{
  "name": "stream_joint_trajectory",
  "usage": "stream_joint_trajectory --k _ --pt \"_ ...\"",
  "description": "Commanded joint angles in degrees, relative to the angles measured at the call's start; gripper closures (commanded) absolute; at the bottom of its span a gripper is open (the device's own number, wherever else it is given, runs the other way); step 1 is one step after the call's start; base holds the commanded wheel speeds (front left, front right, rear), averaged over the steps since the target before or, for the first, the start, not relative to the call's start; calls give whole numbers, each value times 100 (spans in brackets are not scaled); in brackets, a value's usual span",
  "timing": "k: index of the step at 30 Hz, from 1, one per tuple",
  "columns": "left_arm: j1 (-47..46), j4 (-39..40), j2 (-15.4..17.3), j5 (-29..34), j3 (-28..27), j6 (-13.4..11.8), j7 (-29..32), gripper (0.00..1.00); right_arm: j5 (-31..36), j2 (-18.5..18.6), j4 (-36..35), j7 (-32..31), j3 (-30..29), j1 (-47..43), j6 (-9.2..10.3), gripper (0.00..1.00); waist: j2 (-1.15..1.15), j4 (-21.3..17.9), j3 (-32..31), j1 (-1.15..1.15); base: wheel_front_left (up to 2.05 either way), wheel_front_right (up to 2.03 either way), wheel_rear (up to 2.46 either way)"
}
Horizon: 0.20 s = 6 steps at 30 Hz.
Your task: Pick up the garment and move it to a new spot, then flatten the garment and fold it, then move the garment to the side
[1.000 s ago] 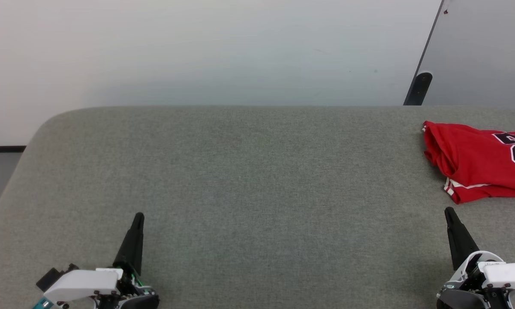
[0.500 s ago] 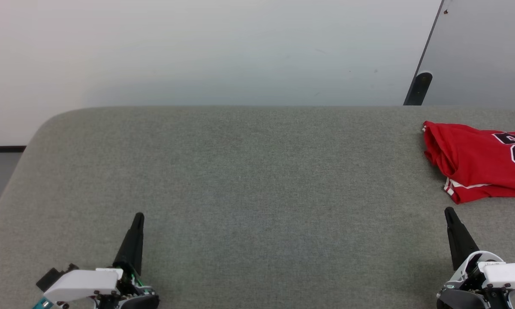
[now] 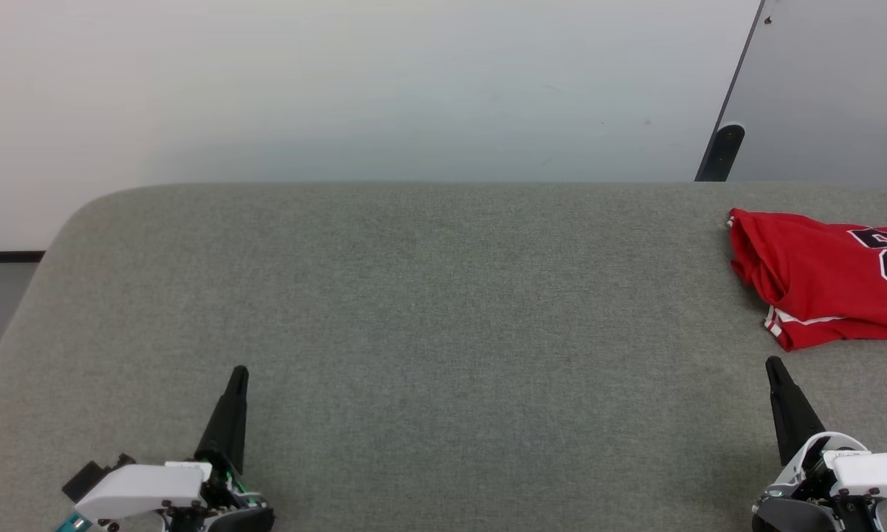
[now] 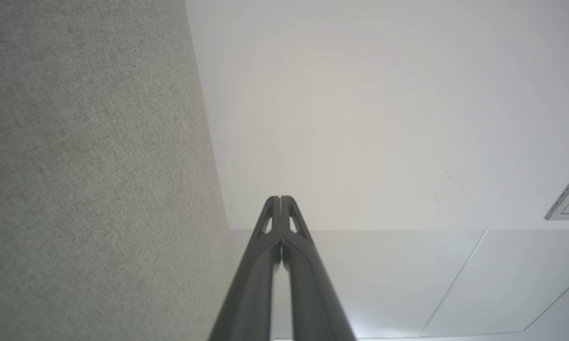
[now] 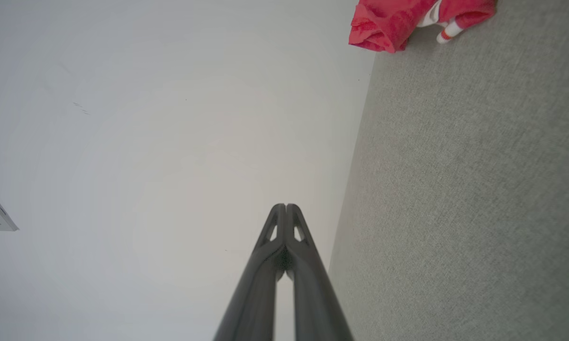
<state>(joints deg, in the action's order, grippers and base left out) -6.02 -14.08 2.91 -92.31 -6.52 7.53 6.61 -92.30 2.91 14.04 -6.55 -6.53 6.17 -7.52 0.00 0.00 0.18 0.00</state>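
Grey table (image 3: 413, 295) | garment (image 3: 820, 284) beyond R gripper (image 3: 772, 365) (apart) | L gripper (image 3: 240, 372) + R: tips (image 4: 275, 208) together

Matt grey woven fabric table (image 3: 428, 310); soft red cloth garment (image 3: 820, 277); smooth matt white wall (image 3: 354, 89)

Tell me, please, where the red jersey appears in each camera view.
Head view: garment at the right edge, partly cut off.
Right wrist view: garment at the top, right of centre.
Left wrist view: grey table along the left side.
Shared landmark: the grey table's far edge.
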Motion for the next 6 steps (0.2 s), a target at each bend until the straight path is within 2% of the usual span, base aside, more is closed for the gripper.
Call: stream_joint_trajectory --k 1,6 --pt "-55 6 -9 -9 -17 -8 15 100 -22 -15 -10 -1 -5 17 6 100 0 0 0 0 0 0 0" --pt "-55 6 -9 -9 -17 -8 16 100 -22 -15 -10 -1 -4 17 6 100 0 0 0 0 0 0 0"
